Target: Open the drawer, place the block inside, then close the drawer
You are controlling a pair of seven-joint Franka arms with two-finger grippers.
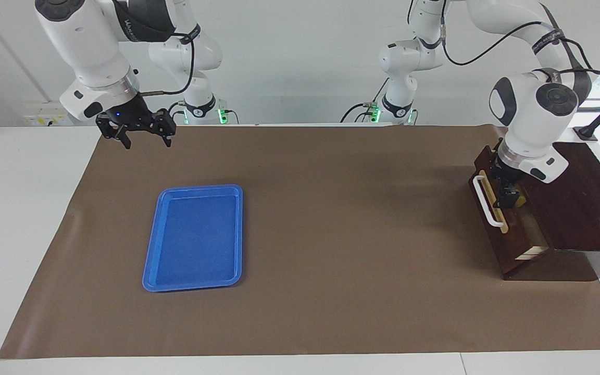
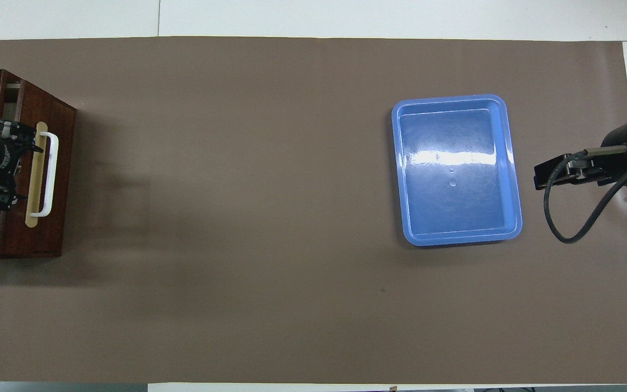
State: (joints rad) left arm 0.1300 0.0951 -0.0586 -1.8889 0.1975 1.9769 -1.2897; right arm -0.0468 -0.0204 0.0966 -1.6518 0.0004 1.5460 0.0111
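Covering the table, a brown paper mat (image 1: 331,234) carries a dark wooden box whose drawer (image 1: 513,234) stands open, a blue plastic tray (image 1: 194,237), the left gripper (image 1: 508,200) above the drawer, jaws open, yellow block unreadable, and the waiting right gripper (image 1: 146,139) spread wide over the mat's edge.

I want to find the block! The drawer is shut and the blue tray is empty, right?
No, the drawer is open, the facing view shows; the left gripper is above it. The tray is empty. The right gripper waits over the mat.
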